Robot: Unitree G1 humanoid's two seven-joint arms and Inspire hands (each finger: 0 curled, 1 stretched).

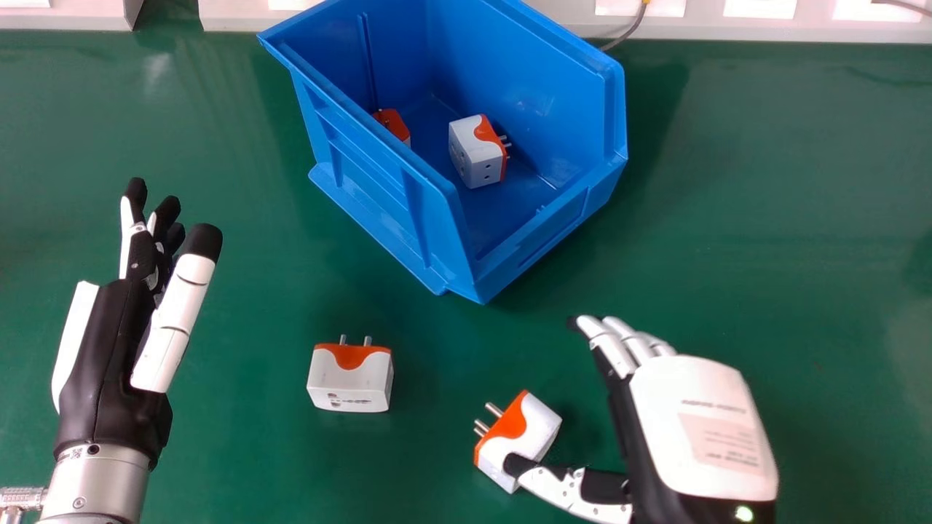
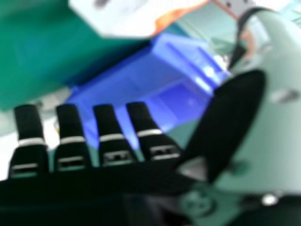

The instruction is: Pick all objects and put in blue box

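In the head view my right hand [image 1: 703, 426] is open, palm down, its thumb over the near edge of a white and orange adapter [image 1: 535, 429]; I cannot tell whether they touch. Another adapter [image 1: 349, 378] stands left of it on the table, prongs pointing away. My left hand [image 1: 109, 349] is open and holds nothing, at the left. Inside the blue box [image 1: 539, 255] lie a white adapter [image 1: 473, 153] and an orange one [image 1: 393, 124] partly hidden by the box wall. The right hand view has the hand's straight fingers [image 2: 108, 136], an adapter [image 2: 136, 19] and the blue box [image 2: 141, 80].
The green table [image 1: 801, 218] extends around the box, which stands at the back centre. Behind it runs a pale ledge [image 1: 764, 29] with a grey cable [image 1: 626, 33] near the box's right back side.
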